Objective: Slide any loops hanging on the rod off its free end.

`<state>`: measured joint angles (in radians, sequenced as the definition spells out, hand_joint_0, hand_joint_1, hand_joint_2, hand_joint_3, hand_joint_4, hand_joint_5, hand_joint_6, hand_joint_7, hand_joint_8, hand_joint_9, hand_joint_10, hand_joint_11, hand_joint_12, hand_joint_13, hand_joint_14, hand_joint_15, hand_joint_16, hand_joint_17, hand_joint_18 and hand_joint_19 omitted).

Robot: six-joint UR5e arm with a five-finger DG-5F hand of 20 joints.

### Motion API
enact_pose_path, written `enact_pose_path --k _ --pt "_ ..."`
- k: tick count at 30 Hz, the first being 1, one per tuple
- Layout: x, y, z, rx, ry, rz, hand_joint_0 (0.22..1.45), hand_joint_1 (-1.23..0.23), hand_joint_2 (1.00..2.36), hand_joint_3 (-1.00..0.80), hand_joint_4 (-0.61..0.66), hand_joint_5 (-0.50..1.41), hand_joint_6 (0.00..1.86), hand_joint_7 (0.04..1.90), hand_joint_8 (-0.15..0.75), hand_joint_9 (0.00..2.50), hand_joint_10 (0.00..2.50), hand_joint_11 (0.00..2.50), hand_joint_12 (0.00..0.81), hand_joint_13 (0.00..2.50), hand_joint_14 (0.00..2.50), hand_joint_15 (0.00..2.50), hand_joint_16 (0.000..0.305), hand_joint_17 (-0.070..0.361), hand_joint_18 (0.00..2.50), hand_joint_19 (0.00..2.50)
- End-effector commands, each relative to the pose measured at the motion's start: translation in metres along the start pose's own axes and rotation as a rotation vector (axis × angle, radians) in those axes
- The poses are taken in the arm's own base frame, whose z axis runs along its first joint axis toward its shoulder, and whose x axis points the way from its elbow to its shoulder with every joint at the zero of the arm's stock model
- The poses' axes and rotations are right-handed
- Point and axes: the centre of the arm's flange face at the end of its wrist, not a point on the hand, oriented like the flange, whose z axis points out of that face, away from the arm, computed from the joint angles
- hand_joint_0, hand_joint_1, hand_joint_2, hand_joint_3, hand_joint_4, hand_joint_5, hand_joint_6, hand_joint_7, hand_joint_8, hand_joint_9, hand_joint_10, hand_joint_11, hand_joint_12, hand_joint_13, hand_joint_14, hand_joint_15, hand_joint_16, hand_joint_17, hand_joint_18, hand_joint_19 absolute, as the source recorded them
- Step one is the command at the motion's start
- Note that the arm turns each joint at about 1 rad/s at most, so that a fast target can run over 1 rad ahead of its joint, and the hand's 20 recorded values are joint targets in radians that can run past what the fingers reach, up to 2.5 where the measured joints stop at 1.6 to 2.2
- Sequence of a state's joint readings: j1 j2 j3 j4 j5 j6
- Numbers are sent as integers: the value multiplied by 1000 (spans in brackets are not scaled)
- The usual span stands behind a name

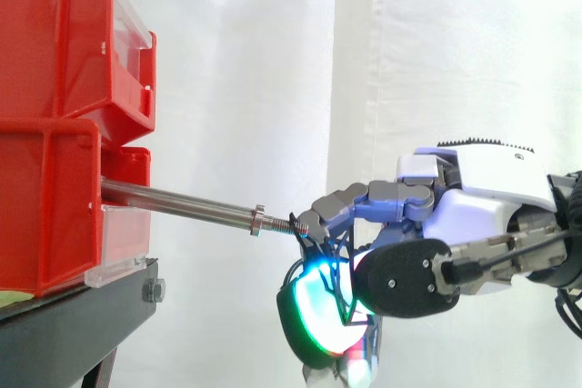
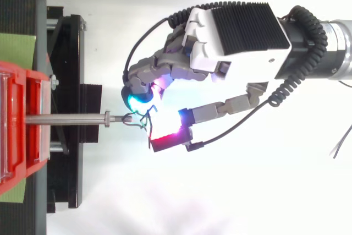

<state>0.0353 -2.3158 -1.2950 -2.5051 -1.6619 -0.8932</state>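
Note:
A steel rod (image 1: 173, 202) sticks out rightward from the red bins (image 1: 55, 134), with a nut (image 1: 258, 221) near its threaded free end. A cage of thin dark wires on my fingertip touches the very tip of the rod (image 2: 66, 118) and trails down across a glowing green pad. My hand (image 1: 473, 215) comes in from the right, its fingers curled. In the top view the hand (image 2: 236, 31) has a cyan-lit finger (image 2: 137, 98) on the far side of the tip, and the thumb (image 2: 168, 138), glowing red and blue, lies on the near side.
The red bins are stacked on a black stand (image 1: 82, 315). A white curtain hangs behind. A green sheet (image 2: 16, 50) lies beside the bins in the top view. My hand lies beyond the rod's free end, to the right.

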Motion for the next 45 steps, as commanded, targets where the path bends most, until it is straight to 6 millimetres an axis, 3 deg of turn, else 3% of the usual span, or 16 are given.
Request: enact_pose_path --k 1,14,21,26,33,36,37,40,45 --pt "-7 6 -3 19 18 26 600 -724 1007 172 50 -121 906 1329 423 1053 8 481 450 954 8 242 77 173 1064 387" --pt "-38 32 -18 111 75 47 639 -757 1011 201 -14 -147 926 1404 410 1034 9 495 431 945 8 247 73 164 1045 406" --pt "-46 37 -25 152 94 56 623 -758 1018 29 91 -153 920 1371 392 1034 12 502 415 937 8 256 69 156 1026 420" --pt "-41 36 -30 204 112 157 589 -617 1010 -122 226 -136 907 1386 411 1105 13 481 430 933 9 280 74 166 983 462" --pt "-37 36 -32 297 54 370 572 -491 1010 -143 209 -131 902 1365 429 1141 10 515 439 923 9 284 75 168 959 484" --pt "-38 39 -30 302 35 408 579 -598 1000 -3 171 -119 897 1349 455 1197 12 513 464 956 7 260 79 179 1016 448" --pt "-39 41 -28 302 25 427 573 -664 1119 68 142 -117 891 1412 458 1204 10 517 463 967 9 255 79 177 1043 425" --pt "-43 48 -22 291 20 441 633 -746 1034 158 18 -138 914 1407 428 1173 10 528 443 961 8 260 75 168 1021 430" --pt "-51 57 -17 310 38 438 631 -752 1018 -130 114 -180 920 1261 384 1119 12 560 397 919 10 283 65 146 958 465"
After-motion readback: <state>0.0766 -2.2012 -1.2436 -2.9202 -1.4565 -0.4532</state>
